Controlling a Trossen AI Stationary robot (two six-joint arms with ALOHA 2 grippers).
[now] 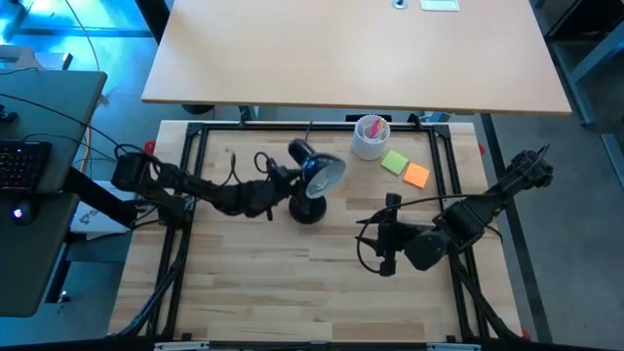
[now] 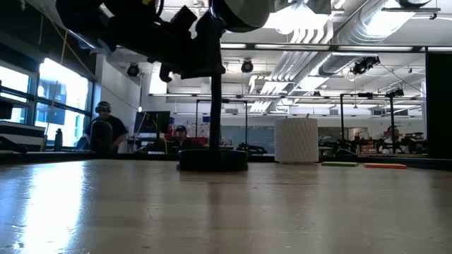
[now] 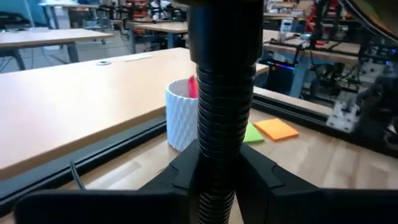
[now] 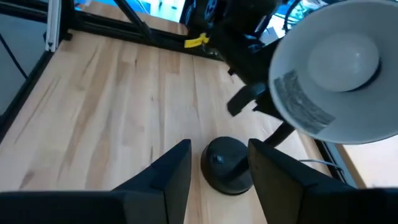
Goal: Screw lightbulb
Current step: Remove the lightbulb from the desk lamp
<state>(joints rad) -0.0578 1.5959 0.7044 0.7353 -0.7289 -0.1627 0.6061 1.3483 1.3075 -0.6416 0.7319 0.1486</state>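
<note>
Lightbulb (image 4: 345, 57) seated inside the lamp shade (image 4: 336, 74), white dome facing outward, base hidden within the shade. Desk lamp (image 1: 314, 180) standing on its round black base (image 4: 226, 163) near the middle of the wooden table (image 1: 292, 283), toward the far edge, head tilted to the right. Left gripper (image 1: 276, 185) reaching in from the left, clenched around the ribbed flexible neck (image 3: 225, 118) just behind the shade, fingers (image 3: 180, 171) pressed to either side of the neck in the left wrist view. Right gripper (image 1: 388, 239) hovering to the right of the lamp and nearer, well apart from it, fingers (image 4: 176, 168) spread and holding nothing, aimed toward the lamp base and the open face of the shade. White ribbed cup (image 1: 370, 137) at the far edge, right of the lamp head, with something pink inside. Green sticky note (image 1: 395, 162) and orange sticky note (image 1: 416, 175) lying just beside each other on the table, right of the cup. In the low view, lamp stem (image 2: 214, 116) rising from the base, cup (image 2: 296, 140) behind and to the right.
</note>
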